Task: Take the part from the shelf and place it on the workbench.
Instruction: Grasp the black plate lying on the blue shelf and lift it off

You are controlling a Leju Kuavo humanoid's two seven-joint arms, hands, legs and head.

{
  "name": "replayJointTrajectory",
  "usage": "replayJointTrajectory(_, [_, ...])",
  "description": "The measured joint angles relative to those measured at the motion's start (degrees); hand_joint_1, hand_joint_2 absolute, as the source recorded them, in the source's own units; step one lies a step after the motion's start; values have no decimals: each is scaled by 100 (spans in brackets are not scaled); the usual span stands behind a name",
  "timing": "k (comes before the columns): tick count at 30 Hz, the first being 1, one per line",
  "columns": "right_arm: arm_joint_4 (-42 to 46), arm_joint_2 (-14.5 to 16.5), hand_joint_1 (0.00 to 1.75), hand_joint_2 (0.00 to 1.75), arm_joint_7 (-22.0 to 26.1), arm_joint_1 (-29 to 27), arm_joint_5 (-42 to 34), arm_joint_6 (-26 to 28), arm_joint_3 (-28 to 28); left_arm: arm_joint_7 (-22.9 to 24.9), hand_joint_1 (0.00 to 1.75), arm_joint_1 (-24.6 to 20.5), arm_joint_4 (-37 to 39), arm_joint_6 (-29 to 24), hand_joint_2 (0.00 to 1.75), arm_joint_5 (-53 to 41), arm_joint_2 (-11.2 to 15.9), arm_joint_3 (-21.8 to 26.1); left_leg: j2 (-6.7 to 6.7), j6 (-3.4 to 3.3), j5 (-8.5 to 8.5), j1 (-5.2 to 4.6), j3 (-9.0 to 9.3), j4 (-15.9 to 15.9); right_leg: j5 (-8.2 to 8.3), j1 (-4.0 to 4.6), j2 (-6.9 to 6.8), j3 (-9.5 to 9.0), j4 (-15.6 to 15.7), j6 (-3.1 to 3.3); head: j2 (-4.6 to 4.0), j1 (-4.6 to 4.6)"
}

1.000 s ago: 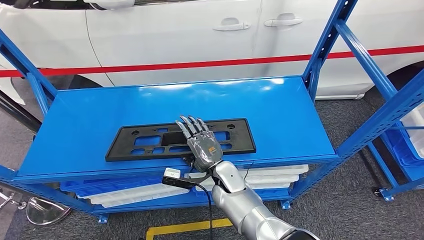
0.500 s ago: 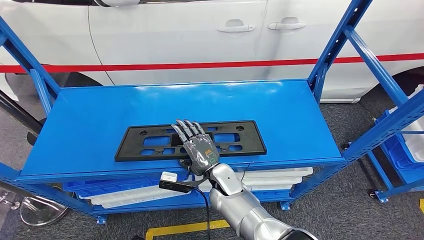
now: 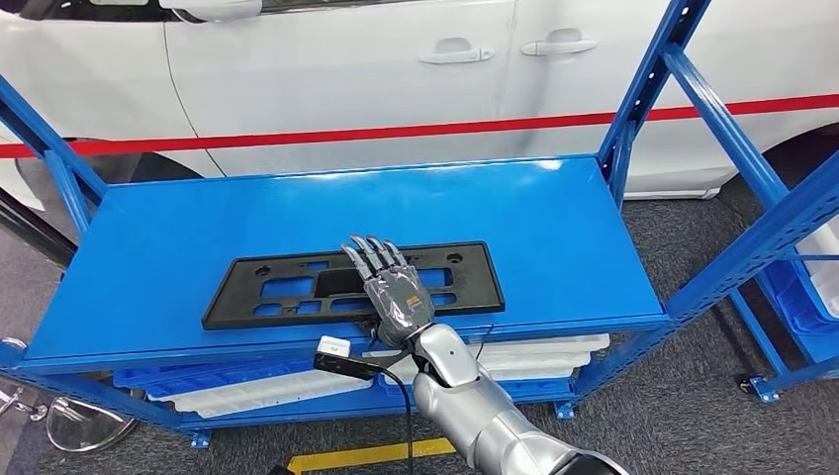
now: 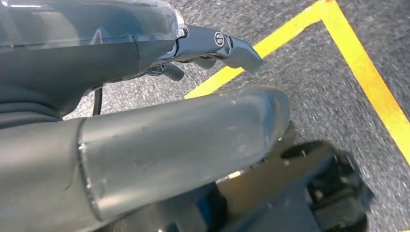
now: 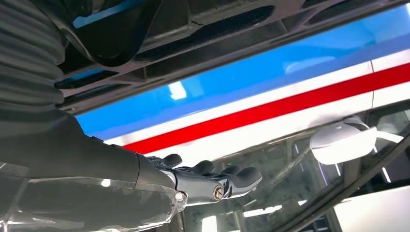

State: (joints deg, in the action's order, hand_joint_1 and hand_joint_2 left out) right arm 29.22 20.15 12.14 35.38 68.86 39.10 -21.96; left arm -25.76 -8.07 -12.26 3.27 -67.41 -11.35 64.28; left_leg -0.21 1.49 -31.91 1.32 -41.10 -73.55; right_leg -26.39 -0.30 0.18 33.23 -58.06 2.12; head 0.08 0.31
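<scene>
- Left side first: the left hand [image 4: 212, 46] hangs down by the robot's side over grey carpet with a yellow floor-tape line [image 4: 358, 63]. Fingers look open and nearly straight and there's nothing in it.
- Middle: the flat black plastic plate-shaped part with rectangular cutouts [image 3: 287, 289] lies flat near the front edge of the glossy blue metal shelf [image 3: 178, 228]. Compared with half a second back the whole picture slid sideways, so that's the head camera swinging; the part hasn't gone anywhere on the shelf.
- The right hand [image 3: 394, 292] has stayed where it was, stretched out flat over the part's right half, fingers straight and apart, gripping nothing. The wrist view suggests a gap between it and the part.
- So my read: the grasp hasn't started, and the lift and the table are all ahead.
- Texture-wise: the part is matte, thin and stiff-looking, probably awkward to pinch off a slick painted surface.
- Right: white glossy car body with a red stripe [image 3: 693, 109] behind the shelf.
</scene>
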Motion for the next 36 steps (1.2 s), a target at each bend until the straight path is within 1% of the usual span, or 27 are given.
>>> replayJointTrajectory(1, [-3, 0, 0, 175, -4, -1, -19, 0, -16, 11, 0, 0, 0, -4, 0, 15, 2, 1, 1, -6, 205, 0, 116, 273, -21, -1, 9, -15, -16, -8, 0, 1])
replayJointTrajectory(2, [-4, 0, 29, 175, -8, 2, -39, 0, -33, 19, 0, -2, 0, -10, 0, 26, 4, 1, 3, -21, 422, 0, 295, 679, -48, -2, 17, -31, -36, -23, 0, 1])
replayJointTrajectory(3, [-4, -2, 58, 175, -11, 7, -58, 0, -44, 24, 0, -8, 0, -15, 0, 30, 5, 1, 3, -42, 572, -9, 474, 1052, -75, 9, 23, -35, -61, -45, 0, 1])
replayJointTrajectory(4, [-5, -3, 101, 175, -14, 12, -74, 0, -52, 32, 0, -15, 0, -22, 0, 34, 7, 1, 0, -71, 653, -19, 600, 1320, -93, 19, 30, -27, -81, -69, -1, 2])
replayJointTrajectory(5, [-7, -5, 145, 175, -18, 16, -92, 0, -56, 40, 0, -20, 0, -30, 0, 36, 7, 1, -5, -99, 656, -32, 650, 1442, -100, 27, 33, -14, -93, -95, -1, 2])
replayJointTrajectory(7, [-15, -8, 174, 175, -20, 22, -129, 0, -61, 55, 0, -18, 0, -42, 0, 42, 7, 2, -14, -160, 640, -43, 656, 1475, -94, 34, 39, -2, -84, -145, -1, 2])
replayJointTrajectory(9, [-22, -13, 175, 175, -16, 33, -172, 0, -63, 58, 0, -16, 0, -48, 0, 50, 4, 2, -6, -232, 663, -18, 682, 1527, -174, 30, 33, 22, -173, -194, 1, 2])
replayJointTrajectory(10, [-25, -16, 175, 175, -14, 42, -192, 0, -66, 58, 0, -22, 0, -50, 0, 54, 2, 2, 0, -268, 677, -2, 696, 1555, -291, 29, 29, 104, -357, -216, 1, 3])
replayJointTrajectory(11, [-31, -22, 175, 175, -13, 46, -212, 0, -71, 58, 0, -28, 0, -52, 0, 55, 1, 2, 5, -293, 682, 3, 706, 1567, -452, 18, 24, 246, -656, -236, 1, 3])
replayJointTrajectory(13, [-53, -42, 175, 175, -11, 44, -237, 0, -92, 58, 0, -31, 0, -55, 0, 55, 2, 3, 9, -317, 677, 1, 706, 1566, -755, 0, 17, 643, -1410, -268, 0, 3])
replayJointTrajectory(14, [-66, -54, 175, 175, -11, 39, -244, 0, -103, 58, 0, -29, 0, -56, 0, 56, 3, 3, 8, -320, 672, 0, 708, 1563, -789, -9, 15, 782, -1643, -279, -1, 3])
replayJointTrajectory(15, [-75, -66, 175, 175, -11, 37, -253, 0, -114, 58, 0, -27, 0, -56, 0, 61, 4, 4, 4, -320, 666, 0, 713, 1558, -711, -18, 14, 827, -1674, -282, -1, 3])
replayJointTrajectory(16, [-81, -75, 175, 175, -11, 41, -266, 0, -126, 57, 0, -26, 0, -56, 0, 66, 4, 4, -3, -314, 659, 0, 721, 1553, -531, -24, 13, 752, -1471, -275, -2, 3])
replayJointTrajectory(18, [-83, -87, 175, 175, -13, 65, -307, 0, -167, 52, 0, -28, 0, -56, 0, 80, 1, 4, -17, -288, 634, -5, 745, 1538, -121, -20, 12, 394, -690, -227, -1, 3])
replayJointTrajectory(19, [-82, -91, 175, 175, -14, 81, -333, 0, -191, 47, 0, -30, 0, -56, 0, 85, 1, 4, -22, -264, 623, -13, 750, 1530, -5, -8, 14, 245, -365, -202, 0, 2])
replayJointTrajectory(20, [-82, -93, 175, 175, -16, 95, -362, 0, -209, 42, 0, -31, 0, -56, 0, 90, 1, 3, -23, -235, 615, -20, 752, 1526, 42, 9, 18, 157, -168, -182, 1, 2])
replayJointTrajectory(23, [-76, -111, 175, 175, -20, 114, -437, 0, -236, 24, 0, -35, 0, -56, 0, 97, 2, 1, -21, -129, 605, -13, 760, 1539, 51, 25, 26, 122, -63, -126, 0, 2])
replayJointTrajectory(25, [-67, -121, 175, 175, -19, 126, -455, 0, -249, 17, 0, -34, 0, -56, 0, 98, 4, 0, -14, -78, 451, -3, 688, 1339, 86, -8, 18, 85, 0, -55, -1, 2])
replayJointTrajectory(26, [-63, -122, 175, 175, -19, 133, -456, 0, -256, 15, 0, -35, 0, -56, 0, 98, 5, 0, -11, -59, 292, 3, 577, 1079, 98, -22, 12, 70, 21, -28, 0, 1])
replayJointTrajectory(28, [-63, -127, 175, 175, -18, 141, -456, 0, -273, 14, 0, -30, 0, -56, 0, 98, 5, 0, -10, -25, -72, 4, 233, 318, 99, -11, 2, 70, 23, -5, -1, 1])
replayJointTrajectory(29, [-63, -132, 175, 175, -18, 141, -456, 0, -285, 14, 0, -25, 0, -56, 0, 99, 5, 0, -9, -12, -158, 5, 101, 37, 98, -7, -1, 72, 18, -5, -1, 0])
replayJointTrajectory(30, [-63, -136, 175, 175, -18, 140, -456, 0, -296, 14, 0, -20, 0, -56, 0, 101, 5, 0, -8, -5, -141, 5, 53, -63, 95, -3, -1, 74, 10, -5, -1, 1])
replayJointTrajectory(31, [-63, -140, 175, 175, -18, 143, -456, 0, -304, 14, 0, -18, 0, -56, 0, 102, 7, 0, -6, -5, -7, 7, 128, 89, 91, -4, 3, 73, -2, -11, -1, 0])
replayJointTrajectory(32, [-62, -142, 175, 175, -18, 147, -457, 0, -307, 14, 0, -19, 0, -56, 0, 104, 9, 0, -3, -12, 197, 9, 311, 452, 82, -5, 8, 72, -18, -21, 0, 1])
replayJointTrajectory(34, [-56, -144, 175, 175, -19, 156, -462, 0, -308, 14, 0, -29, 0, -56, 0, 105, 14, 0, 2, -53, 478, 2, 696, 1221, 56, 6, 24, 79, -61, -62, 0, 1])
replayJointTrajectory(35, [-52, -145, 175, 175, -19, 161, -464, 0, -309, 13, 0, -33, 0, -56, 0, 105, 15, -1, 0, -80, 530, -8, 803, 1438, 50, 17, 32, 85, -76, -89, 1, 2])
replayJointTrajectory(36, [-49, -148, 175, 175, -20, 164, -467, 0, -309, 11, 0, -34, 0, -56, 0, 105, 16, -1, -3, -110, 523, -21, 837, 1511, 51, 25, 40, 89, -79, -117, 1, 2])
